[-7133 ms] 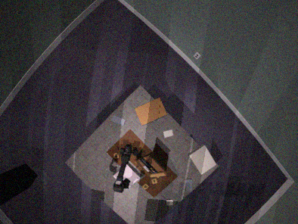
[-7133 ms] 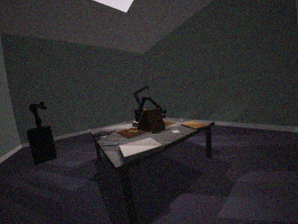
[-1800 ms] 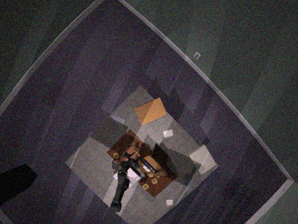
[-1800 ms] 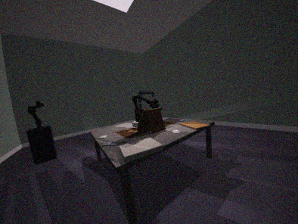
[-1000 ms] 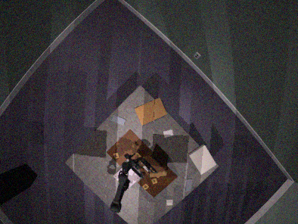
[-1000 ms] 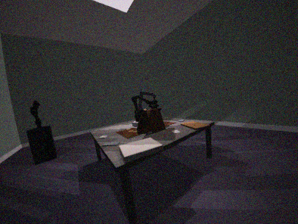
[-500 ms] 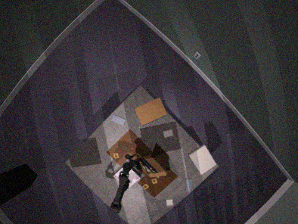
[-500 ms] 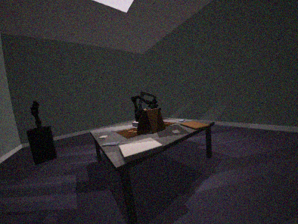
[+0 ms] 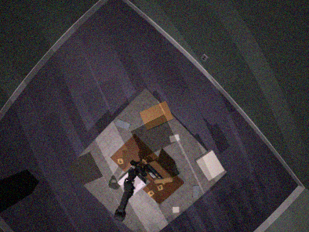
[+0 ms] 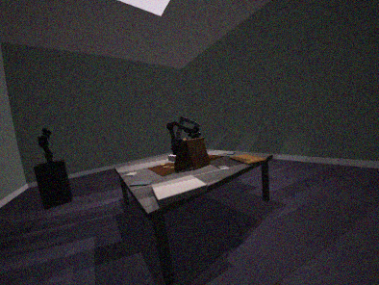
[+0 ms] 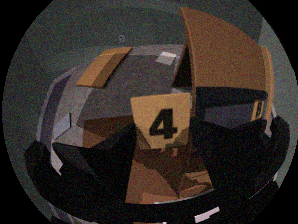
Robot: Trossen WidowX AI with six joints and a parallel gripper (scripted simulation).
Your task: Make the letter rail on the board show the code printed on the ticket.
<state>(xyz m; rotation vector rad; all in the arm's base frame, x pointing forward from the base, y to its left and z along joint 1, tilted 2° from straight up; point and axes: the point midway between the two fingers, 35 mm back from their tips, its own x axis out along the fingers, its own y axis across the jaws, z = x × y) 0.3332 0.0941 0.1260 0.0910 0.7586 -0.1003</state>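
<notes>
Wrist view: gripper (image 9: 148, 168) (image 10: 195, 132) (image 11: 162, 124) closed on a number tile (image 11: 161, 114), a pale tan one marked "4". Tile upright, face to cam, digit tilted slightly; lower part shadowed, black fingers either side. Brown slanted board (image 10: 192, 154) (image 11: 230, 55) at R of wrist frame, held tile apart from its upper panel in that view. Another tan tile (image 11: 258, 110) at far R, below the panel; marking too small to read for sure. Top view: arm (image 9: 127, 192) reaches over brown mat (image 9: 166, 193) (image 10: 158, 169) (image 11: 106, 124) on grey table (image 9: 106, 137) (image 10: 141, 193). Loose tiles on mat: one (image 9: 120, 161) near the L corner, two more (image 9: 150, 193) (image 9: 160, 187) near each other toward the bottom corner; marks n/legible. Orange-tan flat item (image 9: 156, 114) (image 10: 247, 158) (image 11: 104, 67) lies past mat, nr table edge. White flat pad (image 9: 211, 165) (image 10: 179, 188) at another edge. Ext. view: board stands tilted on table, arm behind it; fingertip detail too dark. Can't tell rail contact.
</notes>
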